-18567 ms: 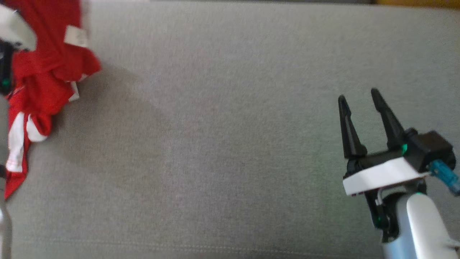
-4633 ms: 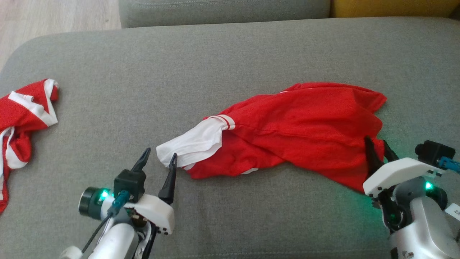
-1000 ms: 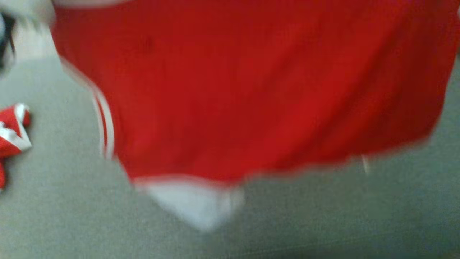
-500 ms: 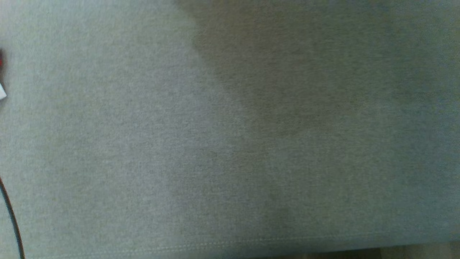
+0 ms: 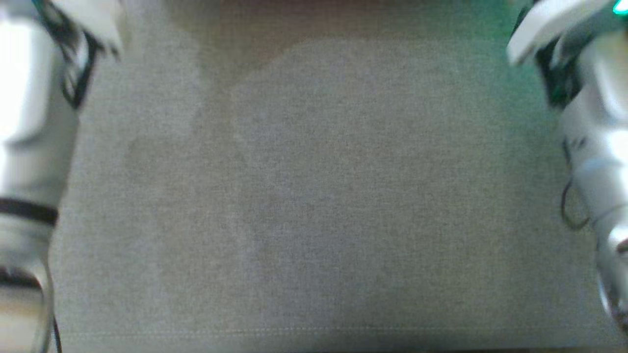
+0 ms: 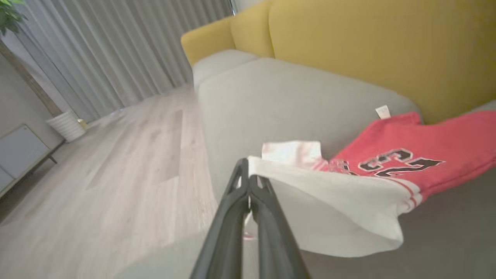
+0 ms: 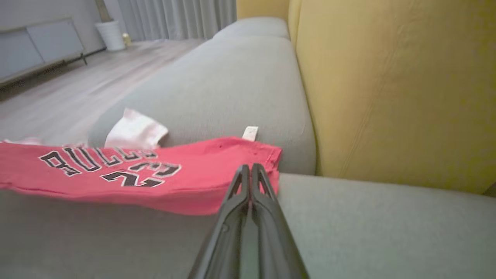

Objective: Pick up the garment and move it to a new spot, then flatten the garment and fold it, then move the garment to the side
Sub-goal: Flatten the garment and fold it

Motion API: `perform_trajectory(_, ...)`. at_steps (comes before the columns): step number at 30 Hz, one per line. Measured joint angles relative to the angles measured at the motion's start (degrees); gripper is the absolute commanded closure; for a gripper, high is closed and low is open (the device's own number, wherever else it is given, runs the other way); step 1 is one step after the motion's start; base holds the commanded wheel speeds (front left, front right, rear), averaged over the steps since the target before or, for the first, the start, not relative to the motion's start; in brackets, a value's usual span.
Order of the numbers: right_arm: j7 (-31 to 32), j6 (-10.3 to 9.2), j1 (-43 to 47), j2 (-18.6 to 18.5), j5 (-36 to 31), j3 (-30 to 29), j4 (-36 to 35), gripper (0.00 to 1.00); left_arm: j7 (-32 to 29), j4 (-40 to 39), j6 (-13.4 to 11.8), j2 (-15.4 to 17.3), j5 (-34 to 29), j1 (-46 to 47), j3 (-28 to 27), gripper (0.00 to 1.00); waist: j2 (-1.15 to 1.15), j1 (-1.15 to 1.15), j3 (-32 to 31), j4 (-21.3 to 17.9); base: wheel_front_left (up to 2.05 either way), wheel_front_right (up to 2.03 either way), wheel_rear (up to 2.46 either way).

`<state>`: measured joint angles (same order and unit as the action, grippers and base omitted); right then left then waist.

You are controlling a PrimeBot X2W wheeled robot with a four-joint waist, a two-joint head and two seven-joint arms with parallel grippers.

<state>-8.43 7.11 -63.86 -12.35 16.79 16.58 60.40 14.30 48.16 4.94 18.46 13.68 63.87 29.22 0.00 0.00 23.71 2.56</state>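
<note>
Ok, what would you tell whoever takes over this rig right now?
Left tool: shut on the white sleeve of the red jersey.
Right tool: shut on the jersey's red edge at the other end.
Jersey: stretched between the two tools, low over the grey sofa seat, in front of the yellow backrest. I cannot tell whether it touches the seat.
Done: jersey picked up.
Left: lay it down flat, fold it, move it aside.
</note>
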Motion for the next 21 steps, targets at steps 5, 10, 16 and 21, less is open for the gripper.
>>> perform_trajectory(5,0.89,0.0,7.85,-1.74,3.63,6.67,0.87,1.0,-0.01,-1.02,1.59,2.15,0.21,-11.1,2.9,1.0,0.0,0.0,-3.78,0.17,0.0,0.0,0.0)
perform_trajectory(10,2.11,0.0,14.44,-4.11,3.94,13.61,0.52,1.0,-4.3,-3.22,2.59,5.66,2.83,-19.07,8.21,1.0,0.0,0.0,-7.78,0.27,0.0,0.0,0.0)
perform_trajectory(16,4.92,0.0,19.37,-6.39,6.94,19.08,-1.89,1.0,-11.12,-13.1,2.64,11.62,10.63,-26.43,16.24,1.0,0.0,-0.01,-12.69,0.24,0.0,0.0,0.0)
perform_trajectory(21,8.48,0.0,23.59,-10.59,11.06,23.35,-5.16,1.0,-15.77,-22.39,2.64,16.93,16.49,-30.78,18.37,1.0,0.0,-0.01,-15.95,0.78,0.0,0.0,0.0)
